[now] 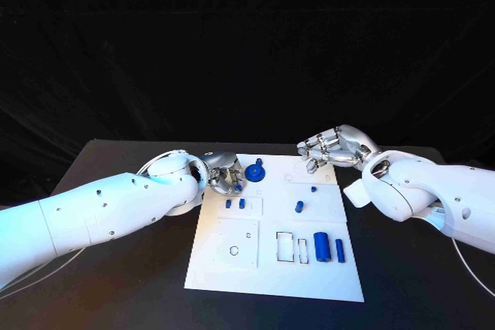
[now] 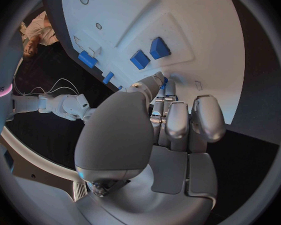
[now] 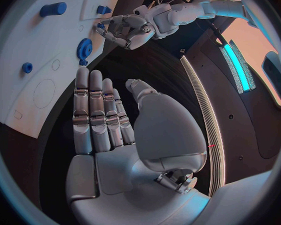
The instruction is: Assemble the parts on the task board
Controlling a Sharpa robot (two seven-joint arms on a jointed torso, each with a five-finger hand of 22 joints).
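The white task board [image 1: 270,265] lies in the middle of the table. My left hand [image 1: 219,174] hovers at its far left corner, beside a blue gear [image 1: 256,174]; thumb and a finger pinch a small blue part [image 2: 164,80], also seen as a blue speck [image 3: 100,26] at that hand's [image 3: 125,30] fingertips. Two small blue blocks [image 1: 235,203] stand just below that hand, close to its fingertips [image 2: 159,48]. My right hand [image 1: 332,149] hangs over the far right corner, holding nothing, its fingers [image 3: 97,110] straight and the thumb apart.
A blue cylinder [image 1: 321,246] and a thin blue bar [image 1: 340,250] lie at the board's near right, next to slot outlines [image 1: 291,248]. Two small blue pegs [image 1: 299,206] stand mid-board. Black table [image 1: 124,287] surrounds the board.
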